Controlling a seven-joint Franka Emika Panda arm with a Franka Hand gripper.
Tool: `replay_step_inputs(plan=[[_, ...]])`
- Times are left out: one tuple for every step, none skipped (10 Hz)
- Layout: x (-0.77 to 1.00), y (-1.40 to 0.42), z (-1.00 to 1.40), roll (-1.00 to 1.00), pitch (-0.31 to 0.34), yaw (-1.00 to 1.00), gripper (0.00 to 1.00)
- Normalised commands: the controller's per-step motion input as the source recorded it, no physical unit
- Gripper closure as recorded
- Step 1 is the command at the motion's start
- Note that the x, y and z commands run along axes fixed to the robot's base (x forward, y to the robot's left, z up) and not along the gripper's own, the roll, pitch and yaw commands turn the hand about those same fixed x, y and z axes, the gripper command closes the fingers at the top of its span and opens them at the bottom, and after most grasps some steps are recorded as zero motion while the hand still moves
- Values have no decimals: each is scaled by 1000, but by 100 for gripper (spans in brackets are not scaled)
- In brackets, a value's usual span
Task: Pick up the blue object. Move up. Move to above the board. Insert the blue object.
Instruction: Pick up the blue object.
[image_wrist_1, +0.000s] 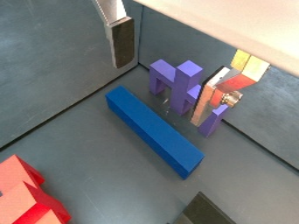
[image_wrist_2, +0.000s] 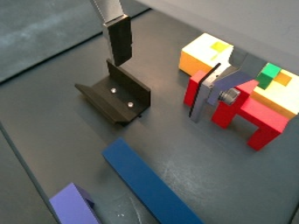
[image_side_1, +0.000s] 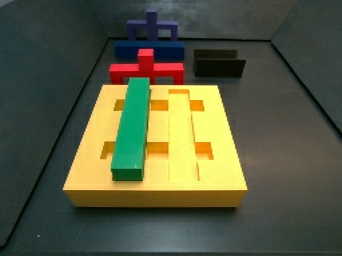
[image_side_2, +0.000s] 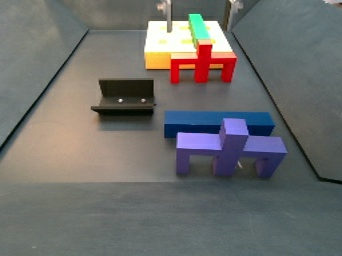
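Dark navy-blue long rectangular bar block (image_wrist_1: 153, 130) lies flat on the grey floor, well clear of the gripper (image_wrist_1: 118, 35); in both wrist views two fingers w/ pads show, hanging above the floor w/ nothing touching them. The jaws are fully spread. In a side view the bar (image_side_2: 218, 123) sits just behind the lighter indigo-purple pronged piece (image_side_2: 230, 147), right of the dark L-shaped fixture (image_side_2: 124, 97). Large flat yellow grooved board (image_side_1: 159, 186) carries a green bar (image_side_1: 134, 126); red pronged piece (image_side_1: 147, 68) stands at its far end.
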Motion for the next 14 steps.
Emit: replay_step_inputs(plan=[[49,0,0,0,0,0,0],[0,0,0,0,0,-114,0],[20,29,-114,-7,0,-523,0],[229,197,-166,0,90,-743,0],[129,166,-231,0,89,-831,0],[97,134,-234,0,67,-874,0],[111,134,-269,0,40,-886,0],[77,103,-357,0,11,-934,0],[11,23,-371,0,0,-1000,0],[0,0,-446,-13,1,-1000,0],[-40,54,-491,-13,27,-926,0],[-9,0,-463,-7,20,-989,0],[0,0,-437,-20,6,-1000,0],[0,0,-331,-53,0,-1000,0]])
